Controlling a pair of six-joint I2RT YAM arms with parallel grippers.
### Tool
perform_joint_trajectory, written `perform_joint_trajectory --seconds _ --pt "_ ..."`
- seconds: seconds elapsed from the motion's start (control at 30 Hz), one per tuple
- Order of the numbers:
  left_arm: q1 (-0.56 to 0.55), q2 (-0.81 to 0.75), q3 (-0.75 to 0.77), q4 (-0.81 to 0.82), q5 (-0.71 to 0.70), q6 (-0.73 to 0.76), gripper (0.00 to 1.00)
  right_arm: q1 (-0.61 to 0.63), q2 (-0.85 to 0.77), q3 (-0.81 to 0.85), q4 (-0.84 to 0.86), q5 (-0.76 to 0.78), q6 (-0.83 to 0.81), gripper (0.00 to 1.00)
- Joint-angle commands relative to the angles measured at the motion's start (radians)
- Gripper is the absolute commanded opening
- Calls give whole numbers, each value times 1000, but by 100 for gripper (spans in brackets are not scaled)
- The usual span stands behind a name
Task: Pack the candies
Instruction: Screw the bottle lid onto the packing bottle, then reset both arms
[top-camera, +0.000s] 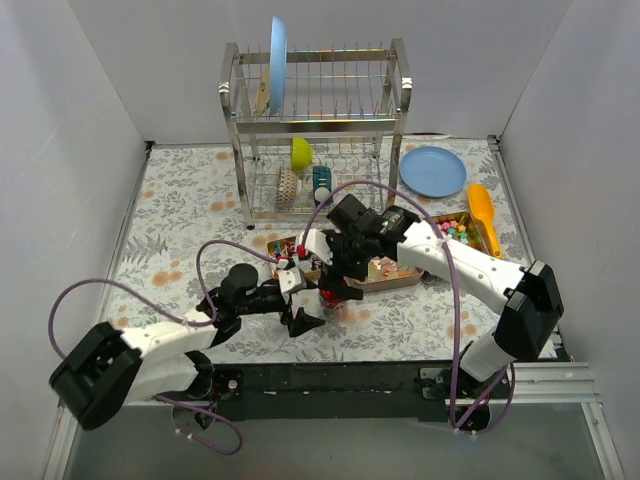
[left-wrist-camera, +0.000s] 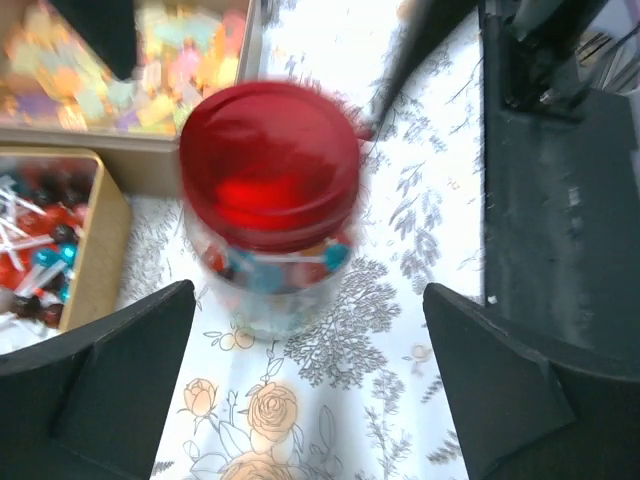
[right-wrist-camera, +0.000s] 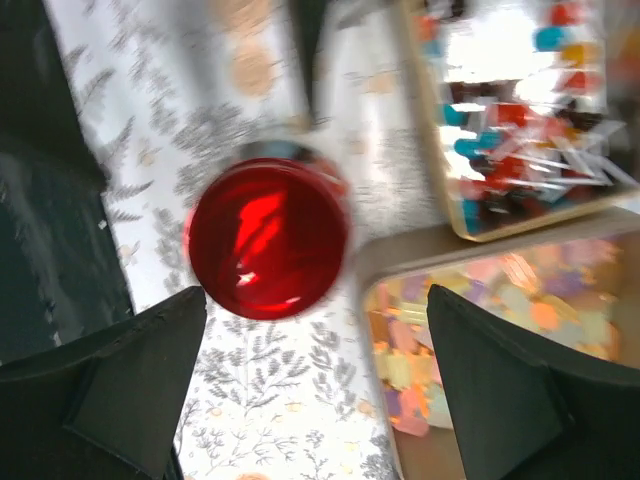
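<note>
Top view: shallow tan tray of tiny pale orange-pink and bright candies sits mid-table, slightly toward the right edge. A 2nd tan tray w/ pink/green/yellow/blue candies lies nearer the right edge, just beside an orange-yellow plastic scoop. Clear jar w/ round red lid stands on the floral-cloth table, just on the near-edge side of the first tray. Left tool is just left of the jar and right tool is above it. How far either is spread can't be told here.

Left wrist: left tool is spread wide, nothing held. Its black fingers flank the jar, which stands in the gap by the tips, apart from both. Red and blue candies show thru the jar's clear wall. A small tan tray of red/white/blue candies sits picture-left of the jar. The blurred bright ones lie beyond it.

Right wrist: right tool is also wide open and empty. The lid, seen from above, sits btwn its fingers, nearer the picture-left one, touching neither. Both candy trays lie picture-right of the lid, outside the grip.
</note>
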Motion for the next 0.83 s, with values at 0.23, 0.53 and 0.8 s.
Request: perform_joint_trajectory --seconds 0.23,0.53,0.8 --pt "43 -410 161 -700 -381 52 98 -329 -109 75 129 334 349 98" --pt "392 -406 323 -814 -633 -129 98 -553 -284 -165 210 523 477 98" --pt "726 -133 460 -777 -690 -271 98 -638 -531 -355 221 577 499 98"
